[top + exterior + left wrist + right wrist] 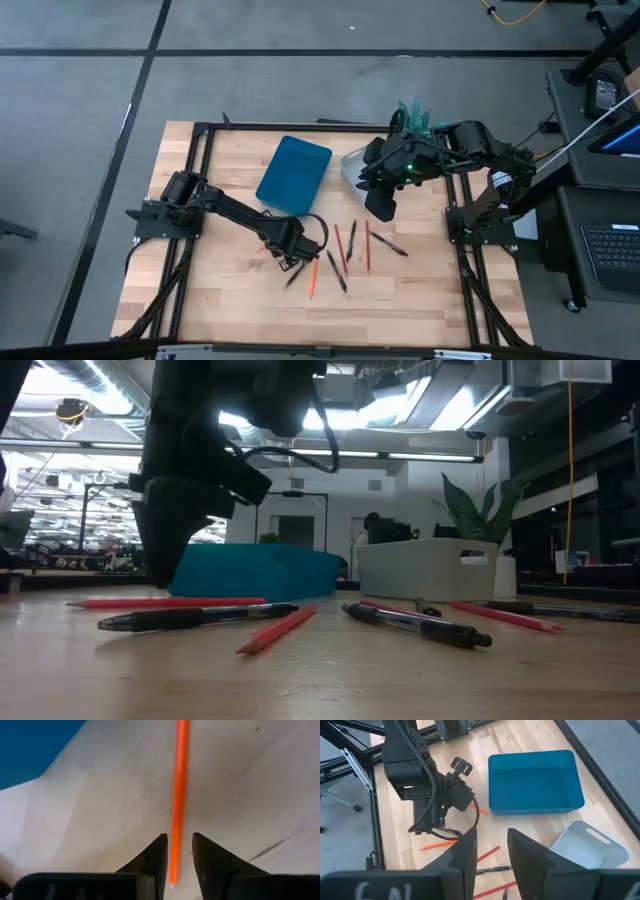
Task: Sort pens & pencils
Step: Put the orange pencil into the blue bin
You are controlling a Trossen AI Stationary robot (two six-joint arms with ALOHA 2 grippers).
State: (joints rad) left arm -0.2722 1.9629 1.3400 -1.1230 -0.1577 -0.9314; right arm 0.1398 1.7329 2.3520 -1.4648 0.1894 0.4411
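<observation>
My left gripper is down at the table, fingers apart with an orange pencil running between them. Remaining pens and pencils lie scattered on the wood beside it. My right gripper hovers spread above the white bin, near the blue tray.

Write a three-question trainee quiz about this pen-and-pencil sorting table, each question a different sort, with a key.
1. True or false: the blue bin already holds pencils.
2. What lies between the left gripper's fingers? A) black pen B) orange pencil C) nothing
3. Fill in: the right gripper hovers beside the ____ bin.

Key: 1 false, it looks empty; 2 B, fingers apart either side of it; 3 white.
</observation>
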